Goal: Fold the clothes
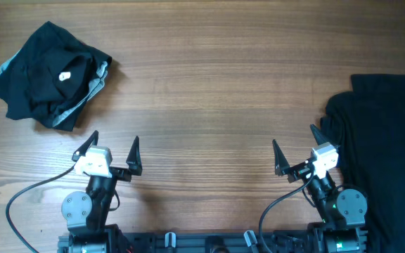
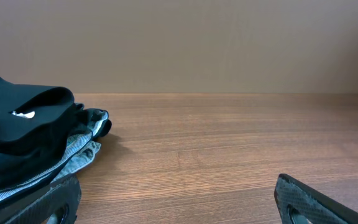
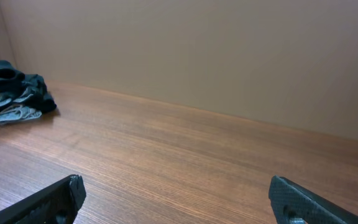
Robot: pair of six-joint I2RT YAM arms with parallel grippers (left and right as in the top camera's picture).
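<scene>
overhead shows your left end effector (image 1: pixel 114 146) and right end effector (image 1: pixel 295 145) parked at the near edge of the tabletop (image 1: pixel 209 91), both spread wide and holding nothing, probably poised to start. black clothes (image 1: pixel 389 147) lie heaped along the right edge. farther off, a crumpled black shirt (image 1: pixel 44 74) occupies the far-left corner.

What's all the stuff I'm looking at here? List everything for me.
bundled clothes: one bundle, black with pale grey edge and small white mark, table's far left corner
spread clothes: one heap, black, table's right edge, running out of view
table: one, brown wood, under everything
wall: one, beige, behind the table
left gripper: one, black fingers, open, empty, near edge
right gripper: one, black fingers, open, empty, close beside the heap
</scene>
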